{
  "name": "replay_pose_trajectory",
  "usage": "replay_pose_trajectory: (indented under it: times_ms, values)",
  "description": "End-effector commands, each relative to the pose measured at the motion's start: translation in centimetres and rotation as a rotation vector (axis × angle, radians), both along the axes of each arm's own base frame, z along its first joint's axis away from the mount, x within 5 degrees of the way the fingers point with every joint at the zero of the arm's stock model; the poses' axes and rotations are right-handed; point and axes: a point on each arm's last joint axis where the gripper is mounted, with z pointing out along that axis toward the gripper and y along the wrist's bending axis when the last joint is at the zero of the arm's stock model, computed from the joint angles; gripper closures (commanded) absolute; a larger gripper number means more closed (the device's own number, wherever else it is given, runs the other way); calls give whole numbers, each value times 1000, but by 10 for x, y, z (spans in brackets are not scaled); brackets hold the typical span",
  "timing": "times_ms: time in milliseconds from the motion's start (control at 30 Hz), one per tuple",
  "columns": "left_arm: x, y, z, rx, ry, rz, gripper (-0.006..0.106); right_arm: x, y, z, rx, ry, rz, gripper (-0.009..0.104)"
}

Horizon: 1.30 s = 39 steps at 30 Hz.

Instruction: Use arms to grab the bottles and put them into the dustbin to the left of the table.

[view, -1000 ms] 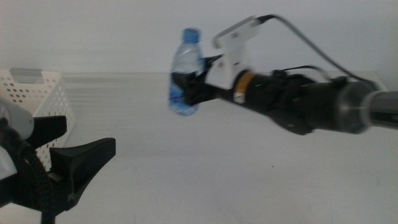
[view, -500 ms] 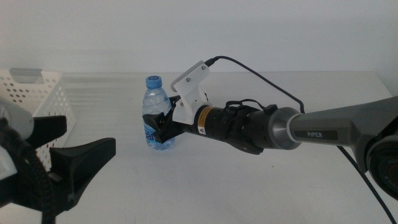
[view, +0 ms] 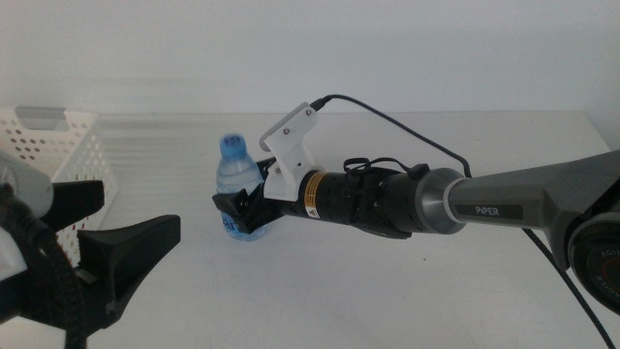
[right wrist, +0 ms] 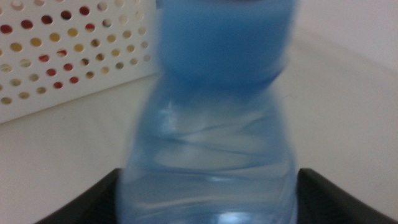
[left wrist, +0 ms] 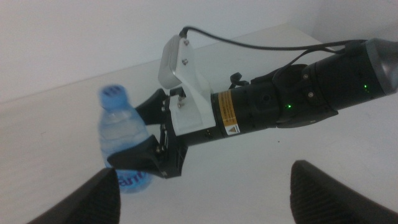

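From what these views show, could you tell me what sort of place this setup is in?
Probably a robotics lab test bench: a bare white table against a plain white wall, two arms, the right gripper around a small water bottle, the left gripper waiting by a perforated white dustbin.

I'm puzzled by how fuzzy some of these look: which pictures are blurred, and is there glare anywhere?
Middle view: mostly sharp, though the water bottle in the right gripper smears slightly near its cap; the white table is evenly lit, no harsh glare. Left wrist view: bottle blurred, right arm crisp. Right wrist view: the bottle fills the frame, soft; the dustbin behind it is hazy.
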Motion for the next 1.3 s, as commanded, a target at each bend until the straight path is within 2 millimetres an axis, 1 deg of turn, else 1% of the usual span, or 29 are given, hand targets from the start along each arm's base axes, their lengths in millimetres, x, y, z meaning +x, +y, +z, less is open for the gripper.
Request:
replay_pose_trajectory:
  times_ms: [0,67,133,267,333,367,433,567,700,867,933,1067,1167,1267]
  values:
    - [0,-1,15,-65,-72,-3,10,-5,5,48,107,-54,50,9]
    - [0,-1,15,-65,-72,-3,10,-10,3,51,83,-41,70,9]
    - [0,-1,15,-65,-72,-3,10,-18,-3,60,64,-35,80,10]
    - [0,-1,15,-65,-72,-3,10,-43,-22,84,31,-69,94,16]
    - [0,-1,15,-65,-72,-3,10,-60,-37,98,27,-79,91,18]
    - [0,-1,15,-65,-72,-3,10,-68,-44,101,20,-78,87,18]
    - [0,-1,15,-65,-72,-3,10,-86,-60,116,22,-88,68,19]
    - [0,-1,15,-65,-72,-3,10,-117,-93,141,14,-105,-11,20]
    - [0,-1,15,-65,-72,-3,10,-144,-120,159,29,-116,-71,20]
    - [0,-1,15,-65,-72,-3,10,-176,-144,167,74,-118,-75,23]
    - [0,-1,15,-65,-72,-3,10,-187,-155,163,77,-115,-88,24]
    - [0,-1,15,-65,-72,-3,10,-203,-177,159,146,-92,-199,25]
    - [0,-1,15,-65,-72,-3,10,-213,-191,156,84,-163,-251,25]
    - [0,-1,15,-65,-72,-3,10,-222,-202,155,22,-173,-285,25]
